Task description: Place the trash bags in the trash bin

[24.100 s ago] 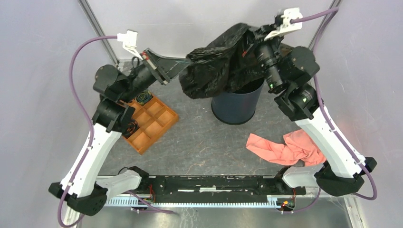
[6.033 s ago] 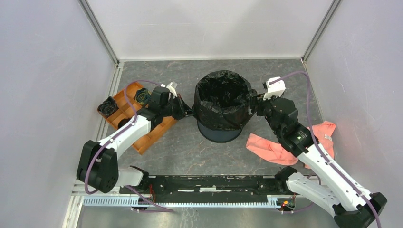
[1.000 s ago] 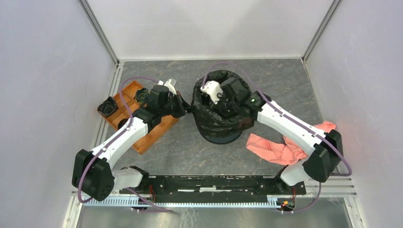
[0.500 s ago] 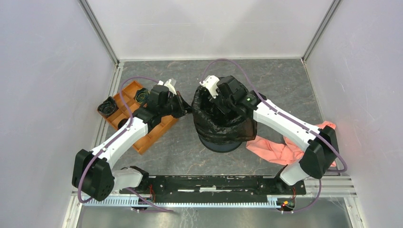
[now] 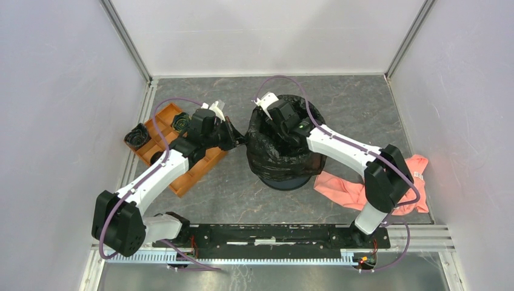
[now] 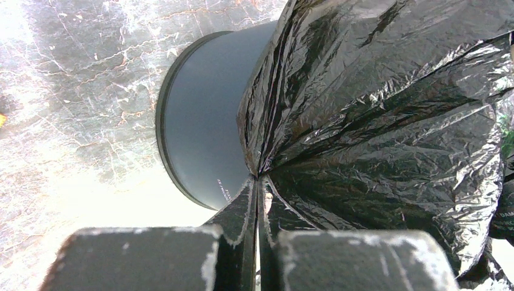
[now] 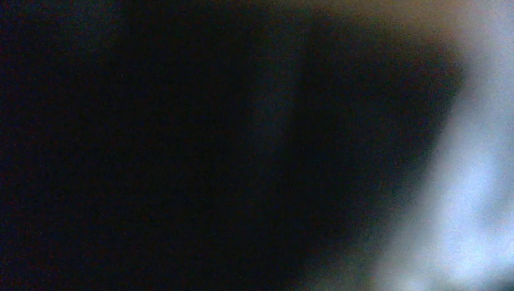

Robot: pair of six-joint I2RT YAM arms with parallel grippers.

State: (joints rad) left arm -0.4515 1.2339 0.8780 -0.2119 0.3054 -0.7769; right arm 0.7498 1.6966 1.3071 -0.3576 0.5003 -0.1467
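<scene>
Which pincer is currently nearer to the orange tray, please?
Left. The left pincer, shut on the trash bag, hangs by the corner of the orange tray. The right pincer is hidden down inside the trash bin, farther off.

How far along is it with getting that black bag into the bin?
Mostly done: the trash bag sits in the trash bin, its mouth folded over the rim like a liner. In hand: the left gripper pinches the bag's edge beside the rim, while the right arm reaches down inside, its fingers hidden. Left: probably pressing the film down and letting go.
</scene>
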